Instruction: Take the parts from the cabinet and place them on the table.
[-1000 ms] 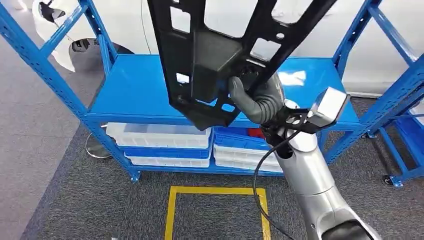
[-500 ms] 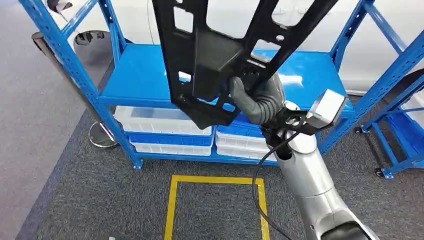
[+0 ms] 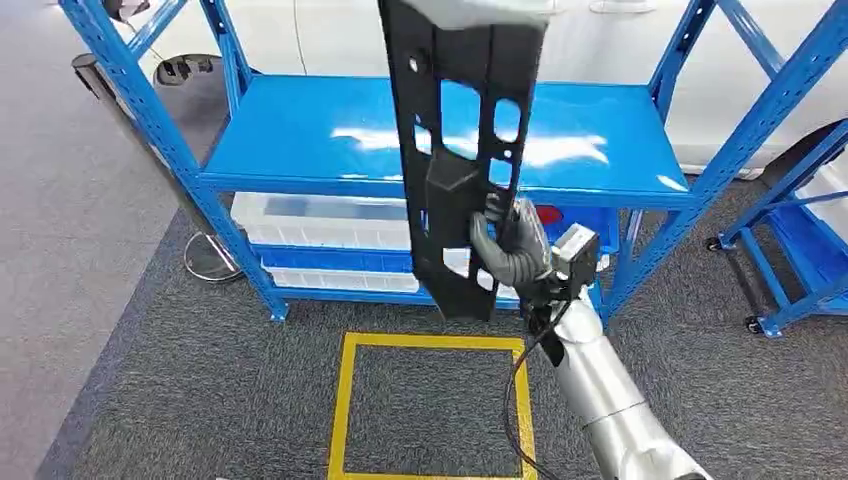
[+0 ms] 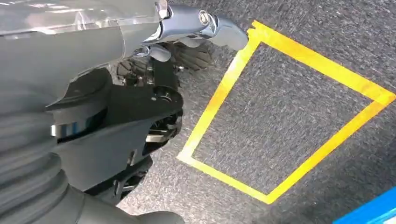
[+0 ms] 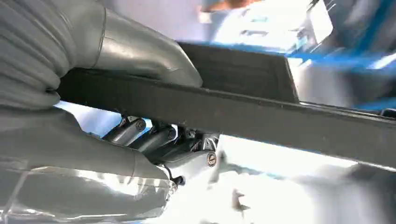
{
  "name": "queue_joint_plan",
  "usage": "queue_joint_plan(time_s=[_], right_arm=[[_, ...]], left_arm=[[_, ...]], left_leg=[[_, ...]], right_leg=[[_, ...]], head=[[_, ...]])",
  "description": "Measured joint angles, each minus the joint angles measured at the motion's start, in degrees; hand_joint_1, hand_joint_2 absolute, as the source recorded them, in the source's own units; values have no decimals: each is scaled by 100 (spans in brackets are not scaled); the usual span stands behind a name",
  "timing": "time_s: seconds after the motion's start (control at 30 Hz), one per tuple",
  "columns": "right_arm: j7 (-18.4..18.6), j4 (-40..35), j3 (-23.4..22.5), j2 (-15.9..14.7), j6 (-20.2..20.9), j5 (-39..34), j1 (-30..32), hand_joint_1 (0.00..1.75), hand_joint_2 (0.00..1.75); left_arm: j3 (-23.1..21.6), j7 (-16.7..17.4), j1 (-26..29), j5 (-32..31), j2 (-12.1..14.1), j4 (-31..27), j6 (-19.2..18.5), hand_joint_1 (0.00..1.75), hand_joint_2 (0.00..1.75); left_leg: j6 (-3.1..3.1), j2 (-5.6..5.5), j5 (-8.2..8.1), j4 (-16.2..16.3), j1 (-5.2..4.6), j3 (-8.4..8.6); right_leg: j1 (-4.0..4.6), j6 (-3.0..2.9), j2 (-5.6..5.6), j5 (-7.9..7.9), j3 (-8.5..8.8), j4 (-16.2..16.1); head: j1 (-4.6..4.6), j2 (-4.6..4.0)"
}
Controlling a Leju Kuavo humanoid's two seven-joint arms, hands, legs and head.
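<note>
A long black plastic part point(image 3: 455, 150) with several cut-outs stands nearly upright in front of the blue cabinet shelf point(image 3: 300, 140). My right hand point(image 3: 508, 248) grips it near its lower end. In the right wrist view the thumb point(image 5: 140, 51) lies over the part's edge point(image 5: 280, 116) and the fingers point(image 5: 149, 135) curl under it. My left hand point(image 4: 201, 28) hangs above the grey carpet and holds nothing; its fingers are apart.
White and blue bins point(image 3: 320, 215) sit on the cabinet's lower shelf, with a red item point(image 3: 548, 214) behind my hand. A yellow tape square point(image 3: 430, 400) marks the carpet before the cabinet. A second blue rack point(image 3: 790, 250) stands at the right, a round stand base point(image 3: 208, 268) at the left.
The camera has shifted, showing more of the floor. The part has swung from a tilt to nearly upright and sits farther from the camera, still in my right hand.
</note>
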Motion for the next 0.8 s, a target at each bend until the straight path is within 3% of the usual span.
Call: queue_joint_plan(time_s=[0.07, 0.1, 0.13, 0.17, 0.23, 0.27, 0.3, 0.4, 0.43, 0.47, 0.5, 0.57, 0.6, 0.63, 0.67, 0.7, 0.77, 0.8], right_arm=[[-124, 861, -119, 67, -255, 168, 179, 175, 175], [-128, 1274, -184, 83, -365, 238, 280, 175, 175], [-104, 1661, -247, 94, -433, 282, 381, 175, 175], [-89, 2029, -325, 109, -504, 321, 481, 175, 175], [0, 2558, -471, 133, -664, 358, 639, 175, 175], [60, 2805, -552, 159, -725, 358, 686, 175, 175], [99, 3015, -636, 175, -787, 358, 719, 175, 175], [217, 3546, -874, 203, -924, 393, 917, 175, 175], [243, 3700, -955, 216, -987, 448, 994, 175, 175], [250, 3798, -994, 216, -1007, 470, 1048, 175, 175], [250, 3896, -1038, 216, -1027, 496, 1098, 175, 175], [158, 4053, -1126, 218, -963, 555, 1215, 175, 175], [77, 4103, -1178, 218, -885, 572, 1272, 175, 175], [-11, 4144, -1215, 218, -828, 610, 1311, 175, 175], [-111, 4175, -1243, 218, -824, 680, 1327, 175, 175], [-223, 4192, -1257, 218, -874, 774, 1324, 175, 175], [-460, 4175, -1259, 216, -985, 963, 1265, 175, 175], [-515, 4166, -1259, 216, -1005, 1027, 1197, 175, 175]], left_arm=[[7, -22, 36, 0, 2, 0, 2, 0, 175], [15, -24, 46, 0, 2, 0, 9, 0, 175], [26, -24, 53, -2, 2, 0, 20, 0, 175], [33, -26, 57, -4, 2, 0, 26, 0, 175], [35, -26, 55, -15, 4, 0, 52, 0, 175], [37, -26, 52, -28, 4, 0, 63, 0, 175], [35, -28, 43, -31, 4, 0, 68, 0, 175], [37, -28, 43, -44, 4, 0, 81, 0, 175], [37, -28, 43, -44, 4, 0, 83, 0, 175], [37, -28, 42, -44, 2, 0, 83, 0, 175], [37, -28, 34, -44, 2, 0, 83, 0, 175], [37, -33, 28, -44, 2, 0, 83, 0, 175], [37, -33, 34, -44, 2, 0, 83, 0, 175], [37, -33, 43, -44, 4, 0, 85, 0, 175], [39, -35, 49, -42, 4, 0, 87, 0, 175], [39, -35, 45, -44, 4, 0, 87, 0, 175], [37, -35, 36, -46, 2, 0, 85, 0, 175], [37, -35, 23, -46, 2, 0, 85, 0, 175]], left_leg=[[-61, 2, -502, 911, 25, -335], [-84, 2, -627, 1300, 26, -455], [-96, 3, -584, 1369, 30, -439], [-97, 4, -438, 1175, 35, -293], [-68, 6, -16, 226, 37, 270], [-29, 0, 33, -256, 35, 518], [15, -10, -40, -341, 5, 648], [97, -8, -45, -394, -15, 590], [163, -8, -3, -465, 37, 611], [192, -1, 18, -490, 39, 616], [235, 6, 30, -495, 37, 603], [253, 8, 42, -491, 20, 571], [256, 8, 45, -484, 17, 556], [255, 8, 47, -475, 17, 546], [253, 7, 47, -461, 18, 544], [245, 6, 45, -445, 19, 542], [202, 5, 21, -387, 17, 532], [155, 7, 6, -336, -26, 491]], right_leg=[[7, -10, -4, 49, -77, 5], [7, -2, -5, 65, -109, 18], [6, 6, -14, 72, -127, 28], [5, 12, -22, 75, -139, 39], [2, 32, -26, 65, -158, 79], [2, 54, -19, 53, -170, 95], [33, 85, -11, 58, -201, 109], [20, 176, -12, 93, -207, 95], [40, 230, -9, 66, -213, 106], [5, 249, 20, -6, -232, 183], [8, 260, 31, -203, -363, 445], [-15, 288, 48, -670, -808, 1400], [-26, 305, 54, -799, -996, 1807], [-34, 315, 54, -783, -1061, 1951], [-45, 320, 53, -642, -993, 1818], [-65, 320, 53, -407, -800, 1438], [-92, 308, 52, 59, -275, 404], [-63, 289, 56, -38, -217, 242]], head=[[2, -2], [-4, 0], [-2, -2], [-2, 0], [-2, 0], [-2, 0], [-2, -2], [9, 0], [2, 0], [7, -2], [20, 0], [15, 0], [13, 0], [15, 0], [18, 0], [15, 0], [17, -2], [18, 0]])
